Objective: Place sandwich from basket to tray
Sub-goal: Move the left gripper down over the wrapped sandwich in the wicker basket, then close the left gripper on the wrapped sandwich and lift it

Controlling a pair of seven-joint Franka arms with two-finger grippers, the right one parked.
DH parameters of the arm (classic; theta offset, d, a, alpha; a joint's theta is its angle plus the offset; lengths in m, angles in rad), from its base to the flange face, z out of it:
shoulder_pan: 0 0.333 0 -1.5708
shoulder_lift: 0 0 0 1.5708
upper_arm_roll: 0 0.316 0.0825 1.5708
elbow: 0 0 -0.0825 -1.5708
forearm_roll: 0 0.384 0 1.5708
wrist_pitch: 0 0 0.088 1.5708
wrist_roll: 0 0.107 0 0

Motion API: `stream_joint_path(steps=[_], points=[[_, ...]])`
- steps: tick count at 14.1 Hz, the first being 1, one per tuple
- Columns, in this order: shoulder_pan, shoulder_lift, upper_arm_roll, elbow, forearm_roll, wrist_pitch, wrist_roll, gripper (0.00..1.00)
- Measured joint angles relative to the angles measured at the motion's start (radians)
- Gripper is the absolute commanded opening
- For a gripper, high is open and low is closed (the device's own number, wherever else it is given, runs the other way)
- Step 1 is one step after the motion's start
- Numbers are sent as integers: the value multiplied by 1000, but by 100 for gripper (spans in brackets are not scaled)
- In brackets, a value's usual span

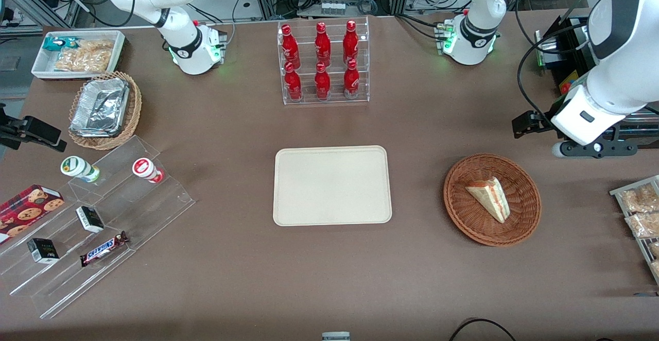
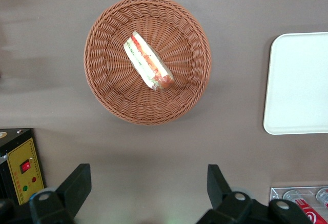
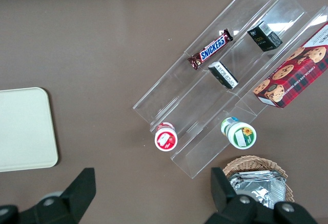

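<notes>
From the front, the left arm (image 1: 612, 57) is reaching out over the working arm's end of the table, its wrist bent down and carried well above the surface. Its gripper (image 1: 525, 123) is hanging farther from the camera than the basket (image 1: 492, 199), apart from it and touching nothing. The sandwich (image 1: 489, 197) is lying in the basket, cut edge showing red and green. The tray (image 1: 332, 185) is lying flat at the table's middle, well apart from the basket, with nothing on it. A rack of red bottles (image 1: 323, 62) is standing farther back than the tray.

From the left wrist, the camera is looking straight down. The two fingers (image 2: 76, 185) are standing wide apart with only bare table between them. The basket (image 2: 107, 88) is sitting clear of the fingertips, and the sandwich (image 2: 148, 62) is resting slantwise near its centre. One end of the tray (image 2: 297, 83) is showing beside the basket.

From the right wrist, a corner of the tray (image 3: 23, 129) is showing near a clear stepped stand (image 3: 205, 101) carrying a Snickers bar (image 3: 211, 48) and small boxes.
</notes>
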Motion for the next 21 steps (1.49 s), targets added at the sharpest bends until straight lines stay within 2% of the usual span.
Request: stream_joint_path(steps=[5, 10, 12, 17, 21], points=[[-1, 17, 0, -1, 1, 1, 3, 100], [0, 117, 5, -18, 17, 48, 3, 100], [1, 146, 8, -72, 48, 146, 3, 100], [14, 155, 14, -285, 54, 410, -19, 100], [17, 156, 16, -417, 54, 638, -174, 100]])
